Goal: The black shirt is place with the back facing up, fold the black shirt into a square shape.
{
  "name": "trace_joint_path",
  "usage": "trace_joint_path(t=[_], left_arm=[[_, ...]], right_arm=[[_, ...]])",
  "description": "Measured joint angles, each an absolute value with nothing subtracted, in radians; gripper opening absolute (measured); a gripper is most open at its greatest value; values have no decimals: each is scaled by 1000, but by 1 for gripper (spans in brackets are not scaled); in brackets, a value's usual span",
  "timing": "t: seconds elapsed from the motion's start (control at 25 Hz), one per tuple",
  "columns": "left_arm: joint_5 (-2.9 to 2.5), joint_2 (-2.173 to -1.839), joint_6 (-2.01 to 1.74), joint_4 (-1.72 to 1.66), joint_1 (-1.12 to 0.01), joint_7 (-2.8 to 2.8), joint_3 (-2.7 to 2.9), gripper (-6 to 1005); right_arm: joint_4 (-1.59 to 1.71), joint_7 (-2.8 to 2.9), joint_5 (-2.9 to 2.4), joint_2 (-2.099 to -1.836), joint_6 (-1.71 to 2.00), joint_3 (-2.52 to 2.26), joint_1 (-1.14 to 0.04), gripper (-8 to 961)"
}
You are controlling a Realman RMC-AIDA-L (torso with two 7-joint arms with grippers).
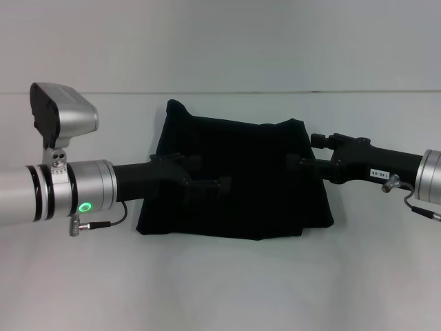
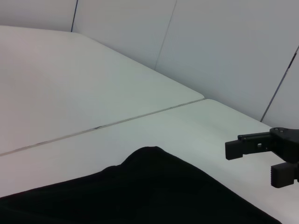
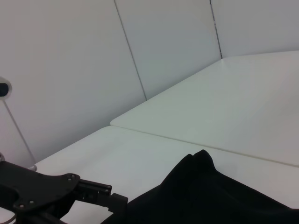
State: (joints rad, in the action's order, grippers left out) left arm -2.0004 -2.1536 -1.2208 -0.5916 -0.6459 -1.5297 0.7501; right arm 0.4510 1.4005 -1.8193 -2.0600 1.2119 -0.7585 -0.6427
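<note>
The black shirt (image 1: 238, 200) lies bunched into a rough trapezoid mid-table, its far left corner sticking up in a peak (image 1: 173, 107). My left gripper (image 1: 207, 174) reaches in from the left and hovers over the shirt's left half, fingers apart. My right gripper (image 1: 310, 152) comes in from the right over the shirt's upper right corner, open. In the left wrist view the shirt (image 2: 154, 191) fills the lower part, and the right gripper (image 2: 261, 161) shows two separated fingers with nothing between them. The right wrist view shows the shirt (image 3: 210, 196) and one left finger (image 3: 100, 192).
The white table (image 1: 220, 289) runs all around the shirt, with a seam line (image 1: 275, 92) across it behind the garment. Pale wall panels (image 2: 224, 51) stand close beyond the far edge.
</note>
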Motion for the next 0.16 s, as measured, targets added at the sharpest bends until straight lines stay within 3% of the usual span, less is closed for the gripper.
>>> trace_joint_path(t=[0.16], left_arm=[[-2000,-2154,-1221,-592,-647,-1532,751,891]], right_arm=[[451,1401,-1819,-2060,1211,-759,-644,915]])
